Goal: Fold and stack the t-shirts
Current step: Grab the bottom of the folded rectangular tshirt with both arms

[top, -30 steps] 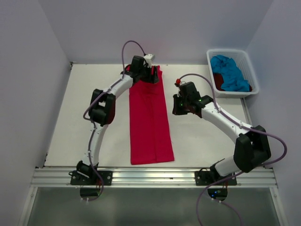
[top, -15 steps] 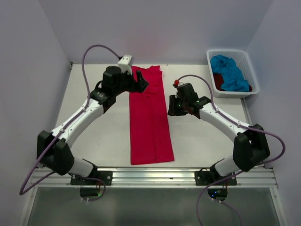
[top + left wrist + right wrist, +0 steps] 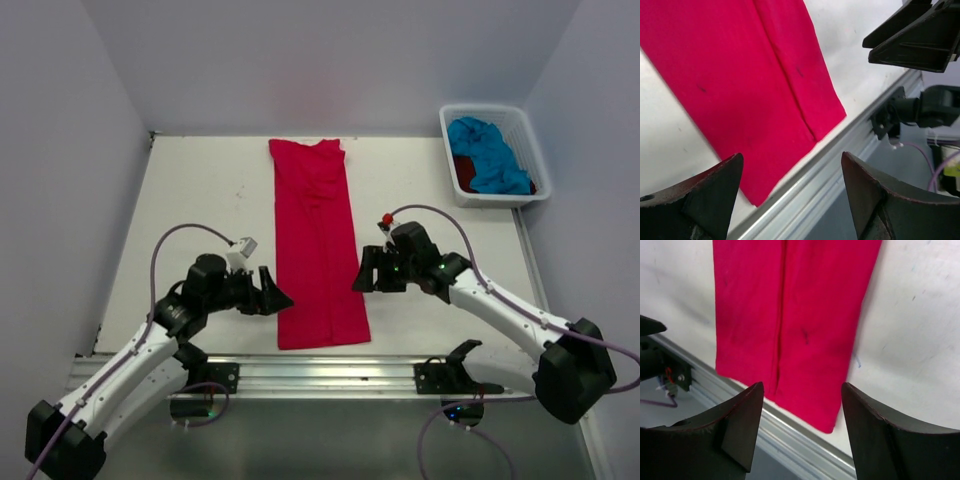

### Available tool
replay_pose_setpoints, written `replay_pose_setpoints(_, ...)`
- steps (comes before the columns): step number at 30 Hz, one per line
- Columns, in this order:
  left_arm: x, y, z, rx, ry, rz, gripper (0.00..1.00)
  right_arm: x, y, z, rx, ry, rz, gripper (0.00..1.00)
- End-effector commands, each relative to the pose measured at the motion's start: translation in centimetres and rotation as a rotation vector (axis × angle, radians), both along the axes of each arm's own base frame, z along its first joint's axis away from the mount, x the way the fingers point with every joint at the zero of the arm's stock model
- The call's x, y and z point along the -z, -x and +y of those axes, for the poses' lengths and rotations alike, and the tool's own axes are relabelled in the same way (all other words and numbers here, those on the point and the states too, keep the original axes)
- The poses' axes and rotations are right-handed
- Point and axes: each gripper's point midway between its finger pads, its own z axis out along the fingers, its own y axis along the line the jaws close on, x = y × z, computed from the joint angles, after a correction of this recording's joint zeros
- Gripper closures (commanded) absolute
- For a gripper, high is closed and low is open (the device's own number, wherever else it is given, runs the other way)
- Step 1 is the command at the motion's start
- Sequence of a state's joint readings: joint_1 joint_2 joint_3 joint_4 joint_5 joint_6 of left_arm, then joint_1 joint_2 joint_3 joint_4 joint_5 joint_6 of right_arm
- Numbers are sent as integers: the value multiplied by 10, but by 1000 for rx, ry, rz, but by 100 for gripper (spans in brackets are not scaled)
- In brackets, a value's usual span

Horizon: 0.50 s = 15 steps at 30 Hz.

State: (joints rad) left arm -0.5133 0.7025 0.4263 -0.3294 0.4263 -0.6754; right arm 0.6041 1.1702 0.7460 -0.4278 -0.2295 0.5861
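Our left gripper [image 3: 272,298] has its jaws spread wide with nothing between them. It hovers well above the table, just beside the near left corner of the red-pink shirt [image 3: 318,250]. In its wrist view the two fingers [image 3: 705,200] frame that corner of the cloth, and neither one touches it.

Our right gripper [image 3: 362,280] is likewise released and empty. It sits at the shirt's right edge near the near end, facing the left one across the cloth. Its fingers [image 3: 735,425] stand apart above the hem.

The red-pink shirt lies flat on the table [image 3: 200,200], folded into a long narrow strip with a fold line down its middle. It runs from the far edge to just short of the rail [image 3: 330,375].

Well apart, at the far right corner, the basket [image 3: 500,200] holds the turquoise shirt [image 3: 490,155], bunched up. The dark red shirt [image 3: 462,172] shows beneath it.
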Motion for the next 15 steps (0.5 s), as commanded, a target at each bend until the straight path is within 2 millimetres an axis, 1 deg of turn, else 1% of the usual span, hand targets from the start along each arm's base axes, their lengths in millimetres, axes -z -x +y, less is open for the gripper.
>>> replay_pose_setpoints(1, 16, 38, -4, 45, 94, 148, 16, -5, 26, 12, 2, -122, 44, 32)
replay_pose_setpoints(2, 20, 44, -4, 41, 116, 181, 16, -8, 31, 14, 10, -151, 51, 32)
replay_pose_setpoints(3, 34, 53, -2, 39, 122, 219, 16, 3, 40, 12, 14, -152, 83, 32)
replay_pose_setpoints(4, 38, 58, -2, 43, 136, 244, 16, 5, 44, 14, 10, -174, 94, 32)
replay_pose_setpoints(5, 42, 62, -1, 30, 142, 273, 16, 13, 51, 12, 29, -182, 126, 32)
replay_pose_setpoints(6, 46, 64, 2, 22, 139, 273, 16, 16, 54, 11, 34, -183, 135, 32)
replay_pose_setpoints(7, 52, 63, 6, -6, 113, 279, 16, 20, 56, 11, 40, -186, 139, 32)
replay_pose_setpoints(9, 67, 71, 14, -21, 55, 335, 16, 29, 60, 6, 70, -178, 157, 32)
replay_pose_setpoints(12, 83, 79, 18, -25, 16, 397, 17, 36, 60, 1, 104, -165, 156, 33)
replay_pose_setpoints(14, 85, 78, 18, -26, 11, 397, 18, 40, 58, -3, 129, -139, 156, 34)
replay_pose_setpoints(15, 89, 80, 19, -25, 3, 413, 18, 42, 58, -5, 143, -126, 159, 34)
